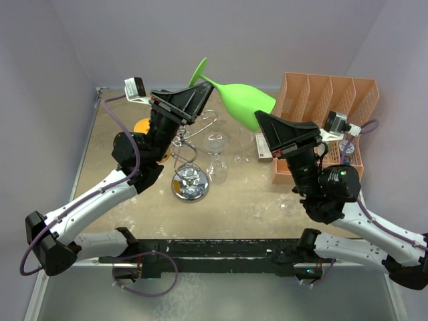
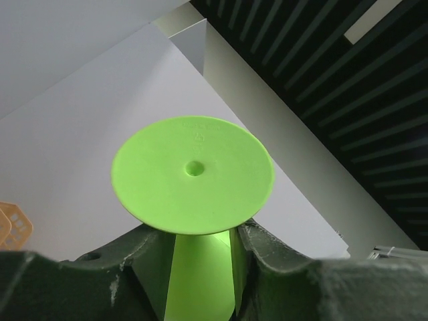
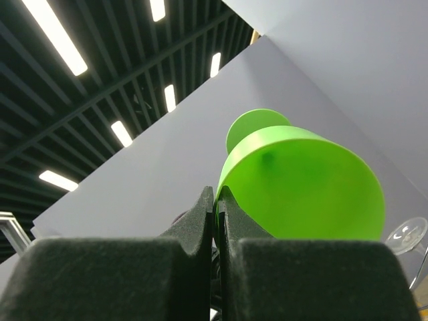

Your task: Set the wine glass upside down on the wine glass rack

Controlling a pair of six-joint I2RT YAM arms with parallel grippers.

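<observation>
Wine glass [image 1: 247, 103], bright green, is off the table [image 1: 247, 200] and held in the air between the two arms. It lies roughly on its side, with the foot toward the back wall at upper left and the bowl toward the right.

Right gripper [image 1: 259, 118]: in the right wrist view the fingers [image 3: 194, 221] are pressed almost together, pinching the thin wall of the bowl at its rim.

Left gripper [image 1: 202, 90]: it is at the stem, just below the foot. In the left wrist view the fingers [image 2: 267, 257] stand on either side of the stem, close in, with the round foot above them. Cannot tell whether they actually press on the stem.

Wine glass rack [image 1: 190, 182]: it stands on the table below and left of the glass, its mirrored disc base nearest the arms and its scroll arms rising behind. The green glass is apart from it, not touching.

A clear glass [image 1: 217, 142] sits just right of the rack. The orange mesh file organiser [image 1: 328, 93] is at the back right.
</observation>
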